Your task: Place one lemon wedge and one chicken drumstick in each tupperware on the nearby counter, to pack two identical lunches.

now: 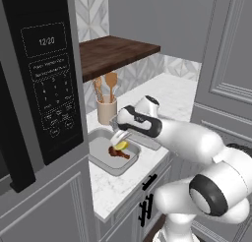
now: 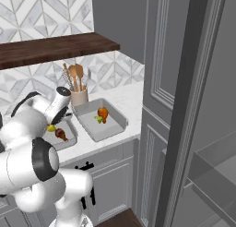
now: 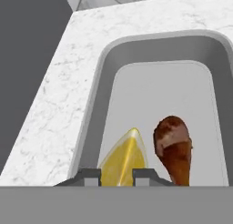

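The gripper (image 3: 116, 174) was clamped on the deep yellow lemon wedge (image 3: 124, 159) above the left tupperware (image 3: 98, 104), the dark drumstick (image 3: 175, 150) at its 3 o'clock; best lower, then release gently.

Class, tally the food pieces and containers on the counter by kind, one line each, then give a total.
Lemon wedges: 2, one held by the gripper over the left tupperware, deep yellow, one pale in the right tupperware
Drumsticks: 2, dark brown, orange
Tupperwares: 2
Utensil cup: 1
Total: 7
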### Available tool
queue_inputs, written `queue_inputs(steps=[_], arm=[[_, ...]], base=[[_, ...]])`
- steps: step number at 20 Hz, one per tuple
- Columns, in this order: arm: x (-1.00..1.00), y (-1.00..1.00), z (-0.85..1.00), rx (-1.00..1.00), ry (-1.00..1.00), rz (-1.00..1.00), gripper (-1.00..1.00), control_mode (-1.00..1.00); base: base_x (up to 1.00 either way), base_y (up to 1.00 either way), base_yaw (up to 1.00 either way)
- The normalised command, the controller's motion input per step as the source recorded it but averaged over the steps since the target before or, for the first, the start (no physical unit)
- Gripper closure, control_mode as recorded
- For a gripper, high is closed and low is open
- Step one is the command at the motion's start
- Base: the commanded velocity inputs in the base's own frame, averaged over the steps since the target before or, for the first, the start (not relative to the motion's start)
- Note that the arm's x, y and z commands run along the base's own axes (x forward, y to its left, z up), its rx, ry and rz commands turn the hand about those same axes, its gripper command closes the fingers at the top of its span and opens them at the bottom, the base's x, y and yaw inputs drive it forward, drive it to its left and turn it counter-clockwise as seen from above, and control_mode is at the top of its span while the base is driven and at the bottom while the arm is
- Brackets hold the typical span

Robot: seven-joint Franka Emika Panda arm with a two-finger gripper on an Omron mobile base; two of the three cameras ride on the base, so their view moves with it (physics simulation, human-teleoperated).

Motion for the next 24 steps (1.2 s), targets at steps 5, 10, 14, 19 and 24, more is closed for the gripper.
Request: queue_inputs(steps=[5,10,14,19,24], arm=[[0.43,0.13,-0.32,0.00,0.02,0.03,1.00,-1.00],[0.34,0.18,-0.41,-0.01,0.01,0.03,1.00,-1.00],[0.33,0.23,-0.48,-0.02,0.00,0.02,1.00,-1.00],[0.30,0.03,-0.25,0.00,0.00,0.00,-1.00,-1.00],[-0.20,-0.08,0.13,0.00,-0.01,0.00,-1.00,-1.00]], base=[[0.00,0.00,0.00],[0.00,0.00,0.00],[0.00,0.00,0.00],[0.00,0.00,0.00],[0.00,0.00,0.00]])
